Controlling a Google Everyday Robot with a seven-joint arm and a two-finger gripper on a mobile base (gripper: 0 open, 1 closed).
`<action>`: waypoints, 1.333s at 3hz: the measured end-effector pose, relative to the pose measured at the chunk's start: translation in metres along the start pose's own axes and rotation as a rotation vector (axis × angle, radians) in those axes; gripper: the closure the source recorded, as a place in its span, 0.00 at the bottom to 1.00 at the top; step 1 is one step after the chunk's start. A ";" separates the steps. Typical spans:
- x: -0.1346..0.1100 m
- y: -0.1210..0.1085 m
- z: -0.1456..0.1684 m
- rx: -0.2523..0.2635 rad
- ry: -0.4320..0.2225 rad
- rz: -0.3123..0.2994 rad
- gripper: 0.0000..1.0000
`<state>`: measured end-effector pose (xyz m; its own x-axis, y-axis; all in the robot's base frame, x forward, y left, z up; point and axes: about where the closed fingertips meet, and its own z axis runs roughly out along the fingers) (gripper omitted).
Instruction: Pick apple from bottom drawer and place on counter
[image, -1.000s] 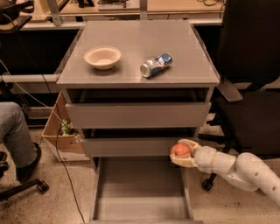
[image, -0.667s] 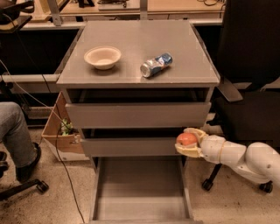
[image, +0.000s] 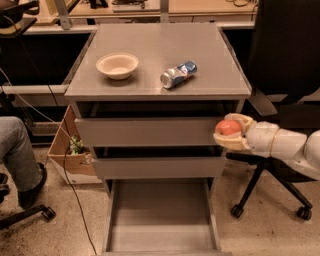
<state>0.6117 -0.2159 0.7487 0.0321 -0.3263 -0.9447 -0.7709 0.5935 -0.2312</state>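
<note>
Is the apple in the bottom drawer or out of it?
Out: the gripper holds the apple beside the top drawer's front, well above the bottom drawer.

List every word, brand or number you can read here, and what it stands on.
None can be read.
The can: its blue print is too blurred to read.
The bowl, and the gripper holding the apple right of the upper drawers: no markings show.

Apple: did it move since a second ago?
Yes. The gripper, shut on the apple all along, carried it up and a bit right, from beside the middle drawer to beside the top drawer, just under the counter edge. The bowl, the can and the open bottom drawer stayed put.
</note>
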 end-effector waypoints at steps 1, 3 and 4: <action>-0.035 -0.043 -0.007 0.042 0.000 -0.034 1.00; -0.101 -0.102 -0.030 0.139 0.056 -0.085 1.00; -0.099 -0.101 -0.027 0.142 0.054 -0.076 1.00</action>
<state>0.6687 -0.2632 0.8721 0.0498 -0.4110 -0.9103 -0.6696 0.6625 -0.3358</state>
